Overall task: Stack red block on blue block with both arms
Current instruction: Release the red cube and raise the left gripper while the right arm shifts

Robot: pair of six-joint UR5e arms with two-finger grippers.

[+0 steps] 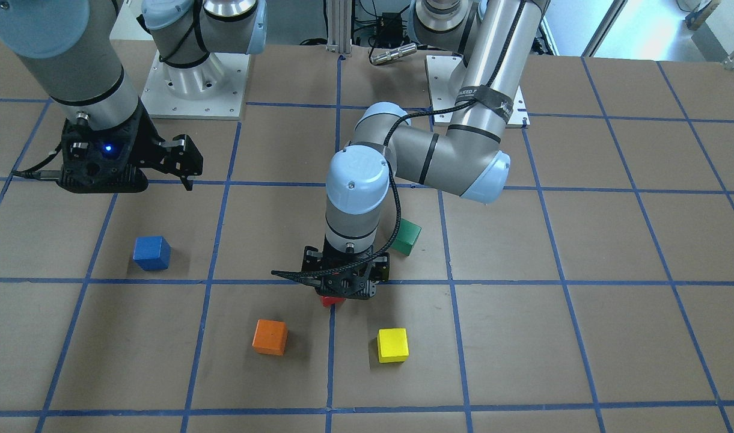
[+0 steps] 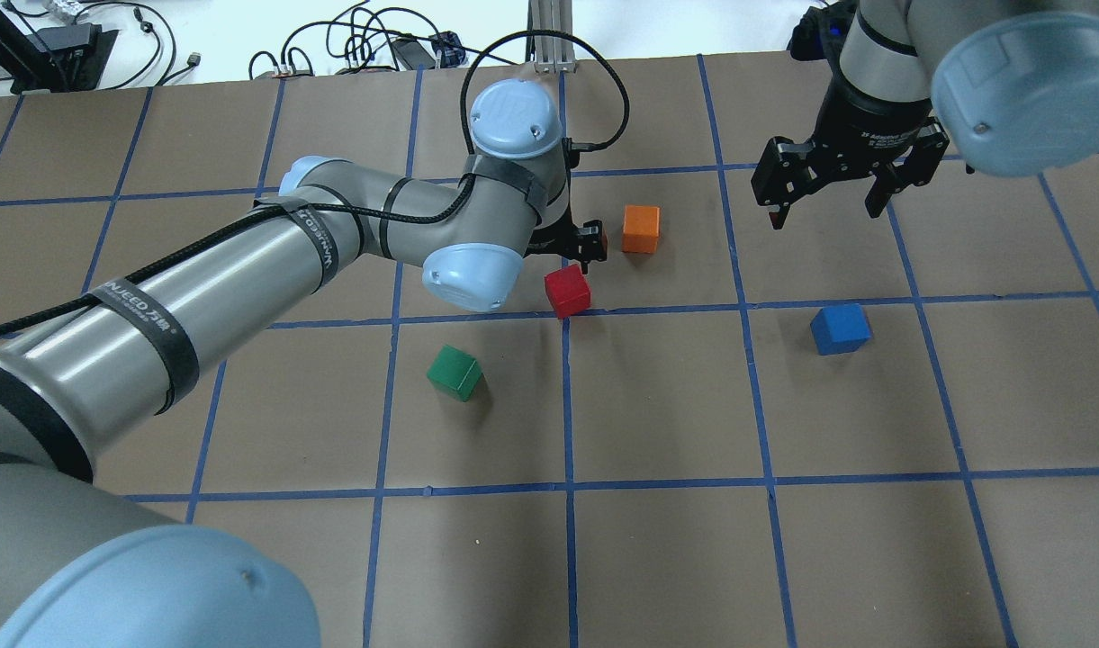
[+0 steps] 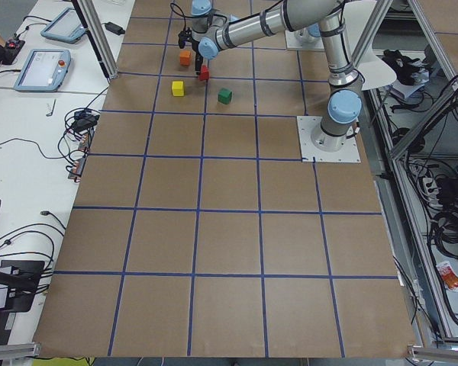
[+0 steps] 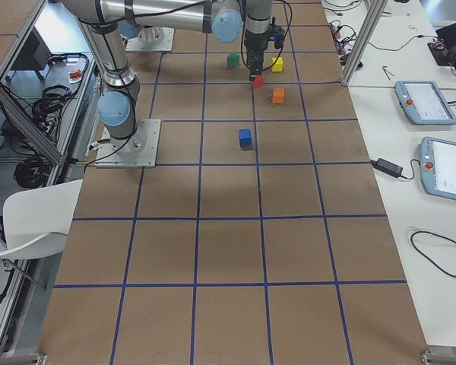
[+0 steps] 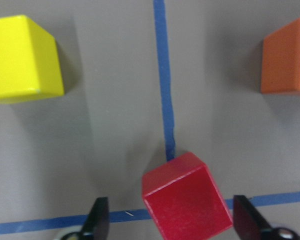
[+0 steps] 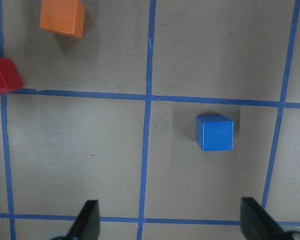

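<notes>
The red block (image 2: pixel 567 290) sits on the table at a crossing of blue tape lines. My left gripper (image 1: pixel 342 288) hangs low over it, open. In the left wrist view the red block (image 5: pixel 185 202) lies between the two spread fingers (image 5: pixel 97 222), nearer the right one and turned at an angle. The blue block (image 2: pixel 841 328) stands alone to the right; it also shows in the front view (image 1: pixel 152 252). My right gripper (image 2: pixel 824 198) is open and empty, held high behind the blue block (image 6: pixel 215 132).
An orange block (image 2: pixel 641 229) and a yellow block (image 1: pixel 392 344) lie just beyond the red one. A green block (image 2: pixel 455 372) lies nearer the robot, by the left arm's forearm. The brown table (image 2: pixel 657 558) carries a blue tape grid.
</notes>
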